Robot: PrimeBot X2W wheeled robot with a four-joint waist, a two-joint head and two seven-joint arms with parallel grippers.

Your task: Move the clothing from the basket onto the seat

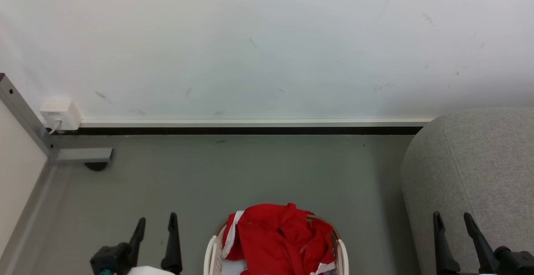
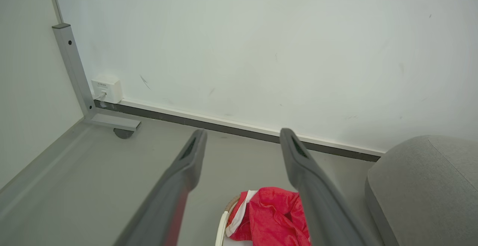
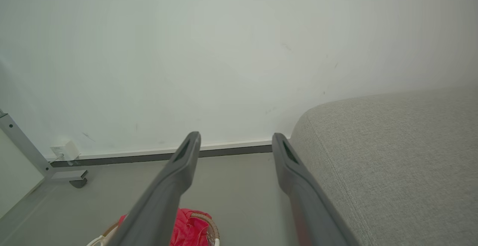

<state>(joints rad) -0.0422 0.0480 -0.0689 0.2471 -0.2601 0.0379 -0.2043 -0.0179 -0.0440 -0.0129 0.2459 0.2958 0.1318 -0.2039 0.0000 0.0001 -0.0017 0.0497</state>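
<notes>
The red clothing (image 1: 279,237) with white trim lies heaped in the white basket (image 1: 213,250) at the bottom middle of the head view. The grey seat (image 1: 471,170) rises at the right. My left gripper (image 1: 157,224) hangs open to the left of the basket, nothing between its fingers. My right gripper (image 1: 452,221) stands open in front of the seat, also empty. In the left wrist view the clothing (image 2: 272,216) and basket rim (image 2: 221,231) sit below my open left gripper (image 2: 242,141). The right wrist view catches the clothing (image 3: 188,231) beside my open right gripper (image 3: 235,143) and the seat (image 3: 392,156).
A white wall (image 1: 267,45) with a dark skirting strip closes the back. A grey metal frame leg (image 1: 25,116) with a foot and a white socket box (image 1: 60,114) stand at the left. Grey floor (image 1: 250,175) lies between basket and wall.
</notes>
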